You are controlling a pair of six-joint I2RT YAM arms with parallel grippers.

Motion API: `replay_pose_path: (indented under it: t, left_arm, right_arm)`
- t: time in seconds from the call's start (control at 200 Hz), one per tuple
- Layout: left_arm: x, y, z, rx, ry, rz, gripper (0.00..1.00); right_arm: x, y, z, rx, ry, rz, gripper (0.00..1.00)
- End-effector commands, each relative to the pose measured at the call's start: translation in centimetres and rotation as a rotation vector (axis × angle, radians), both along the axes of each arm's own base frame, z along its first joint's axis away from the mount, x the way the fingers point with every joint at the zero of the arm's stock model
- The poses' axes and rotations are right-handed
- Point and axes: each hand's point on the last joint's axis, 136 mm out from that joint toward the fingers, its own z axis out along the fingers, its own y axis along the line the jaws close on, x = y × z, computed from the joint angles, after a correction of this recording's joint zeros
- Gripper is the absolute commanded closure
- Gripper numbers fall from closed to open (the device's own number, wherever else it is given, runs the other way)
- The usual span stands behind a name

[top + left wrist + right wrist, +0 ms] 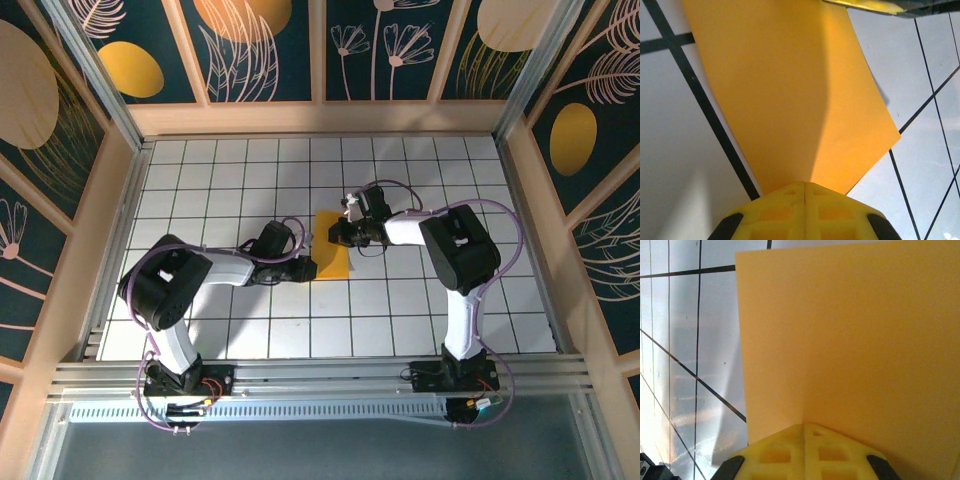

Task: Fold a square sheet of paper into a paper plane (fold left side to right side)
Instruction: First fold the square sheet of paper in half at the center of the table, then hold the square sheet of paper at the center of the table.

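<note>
A yellow sheet of paper (335,256) lies folded in half on the counter (230,320), pressed down by the closed right hand while the closed left hand (308,268) slides along its folded edge. The left-to-right fold seems underway; the folded edge is now being creased.

Counting now: 1 square sheet of paper (335,262) sitting on 1 gridded table (420,310). 2 arms showing: left arm (190,275), right arm (455,245). 2 grippers showing: left gripper (305,268), right gripper (337,235).
</note>
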Motion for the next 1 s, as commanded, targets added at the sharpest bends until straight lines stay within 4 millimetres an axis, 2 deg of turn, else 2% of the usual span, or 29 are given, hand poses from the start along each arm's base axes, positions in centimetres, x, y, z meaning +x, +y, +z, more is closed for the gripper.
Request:
replay_pose_path:
  t: [0.0, 0.255, 0.375, 0.4, 0.505, 0.661, 0.671, 0.776, 0.876, 0.911, 0.996]
  left_arm:
    - [-5.5, 2.8, -4.0, 0.131, 0.189, -0.049, 0.96]
    - [-4.8, 2.8, -2.8, 0.143, 0.134, -0.063, 0.96]
    - [-3.4, 2.4, -1.4, 0.152, 0.087, -0.072, 0.95]
    - [-2.8, 2.0, 0.0, 0.127, 0.056, -0.071, 0.95]
    - [-0.6, 1.1, 2.7, 0.058, 0.012, -0.053, 0.95]
    - [2.7, 0.1, 4.9, 0.0, -0.028, -0.014, 0.97]
    - [2.8, 0.1, 4.2, 0.01, -0.014, -0.014, 0.97]
    - [4.2, -0.8, 2.9, 0.019, 0.005, -0.01, 0.97]
    - [4.1, -0.9, 0.7, 0.037, 0.049, -0.009, 0.98]
    - [4.9, -1.4, 1.2, 0.025, 0.033, -0.008, 0.98]
    - [4.7, -1.8, 0.9, 0.012, 0.037, -0.021, 0.98]
  right_arm:
    - [-1.8, -3.9, -4.9, -0.19, 0.114, -0.059, 1.0]
    - [-1.9, -3.7, -4.8, -0.188, 0.112, -0.055, 1.0]
    - [-1.9, -3.7, -4.7, -0.188, 0.112, -0.052, 1.0]
    - [-1.9, -3.8, -4.7, -0.188, 0.112, -0.052, 1.0]
    - [-1.9, -3.7, -4.5, -0.185, 0.106, -0.052, 1.0]
    - [-1.8, -3.6, -4.3, -0.18, 0.104, -0.051, 1.0]
    - [-1.8, -3.5, -4.4, -0.18, 0.103, -0.05, 1.0]
    - [-1.8, -3.5, -4.3, -0.179, 0.103, -0.05, 1.0]
    - [-1.8, -3.5, -4.3, -0.177, 0.103, -0.05, 1.0]
    - [-1.8, -3.5, -4.2, -0.177, 0.102, -0.049, 1.0]
    - [-1.8, -3.4, -4.0, -0.171, 0.099, -0.048, 1.0]
